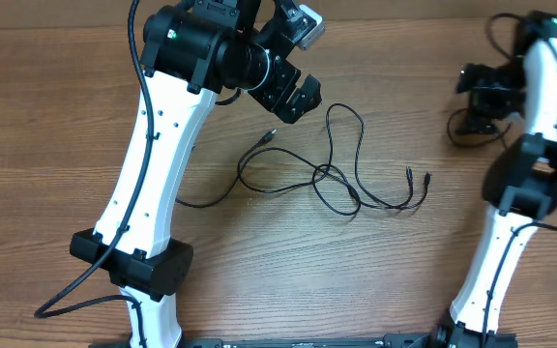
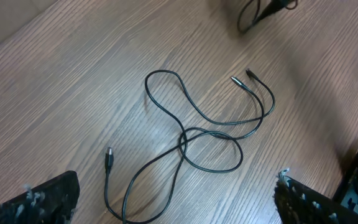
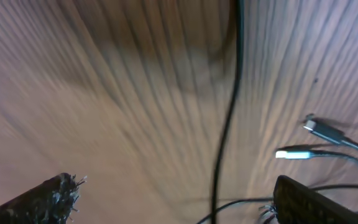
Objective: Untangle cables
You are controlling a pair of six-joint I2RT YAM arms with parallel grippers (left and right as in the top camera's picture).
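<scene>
Thin black cables point(image 1: 332, 176) lie loosely crossed on the wooden table in the overhead view, with one plug end point(image 1: 271, 135) at the left and two plug ends point(image 1: 417, 178) at the right. My left gripper point(image 1: 298, 101) hovers open above and behind them. In the left wrist view the cables' crossing point(image 2: 184, 135) lies ahead of my open left gripper point(image 2: 174, 205), which holds nothing. My right gripper point(image 1: 465, 100) is open at the far right. Its blurred wrist view shows a black cord point(image 3: 227, 127) and two silver-tipped plugs point(image 3: 296, 153) on the table under the open right gripper point(image 3: 179, 200).
The left arm point(image 1: 158, 164) stretches over the left half of the table and the right arm point(image 1: 520, 184) stands along the right edge. A dark cord loop point(image 1: 460, 130) lies beside the right gripper. Bare wood point(image 1: 288, 261) stretches in front of the cables.
</scene>
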